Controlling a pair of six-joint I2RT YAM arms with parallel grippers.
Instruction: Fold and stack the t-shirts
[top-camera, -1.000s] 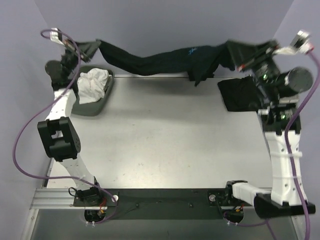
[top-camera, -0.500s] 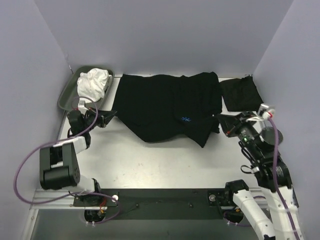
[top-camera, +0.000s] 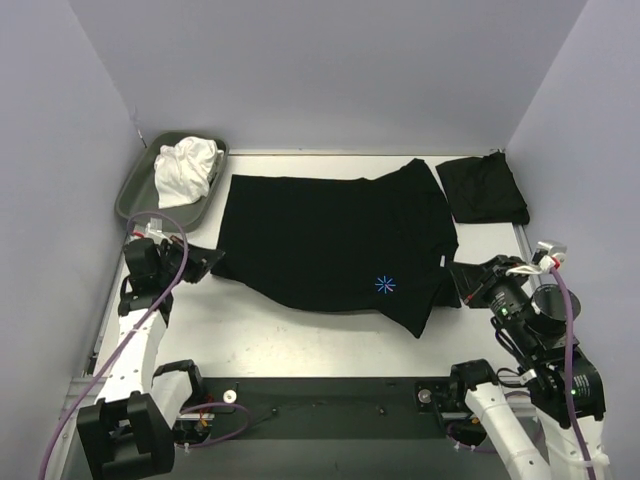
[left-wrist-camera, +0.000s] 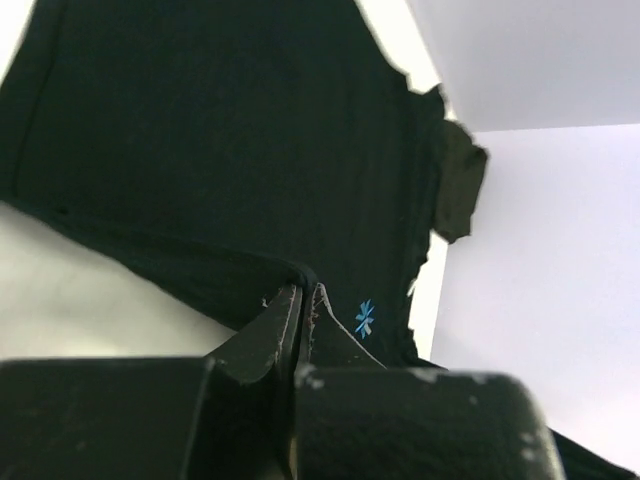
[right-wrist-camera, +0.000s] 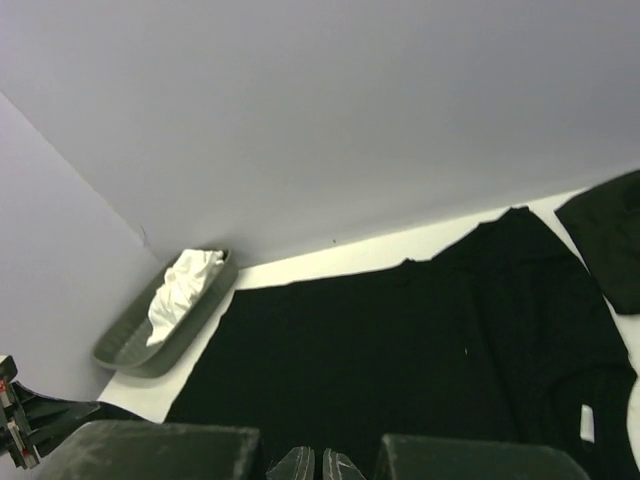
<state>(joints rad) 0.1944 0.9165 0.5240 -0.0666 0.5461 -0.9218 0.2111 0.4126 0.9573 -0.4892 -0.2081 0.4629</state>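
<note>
A black t-shirt (top-camera: 330, 235) with a small blue mark (top-camera: 385, 285) lies spread flat across the middle of the table. My left gripper (top-camera: 207, 262) is shut on its near left corner, low at the table. The left wrist view shows the fingers (left-wrist-camera: 285, 315) pinched on a fold of the cloth (left-wrist-camera: 220, 150). My right gripper (top-camera: 460, 274) is shut on the shirt's near right edge; its fingertips (right-wrist-camera: 300, 465) sit together over the black cloth (right-wrist-camera: 400, 360). A second black t-shirt (top-camera: 483, 190), folded, lies at the back right.
A grey-green tray (top-camera: 135, 195) holding a crumpled white cloth (top-camera: 185, 168) stands at the back left, also in the right wrist view (right-wrist-camera: 130, 345). Purple walls close the back and both sides. Purple cables hang by both arms.
A second ago both grippers held the shirt stretched in the air at the back. They have drawn back toward the near edge and lower, and the shirt now lies flat.
</note>
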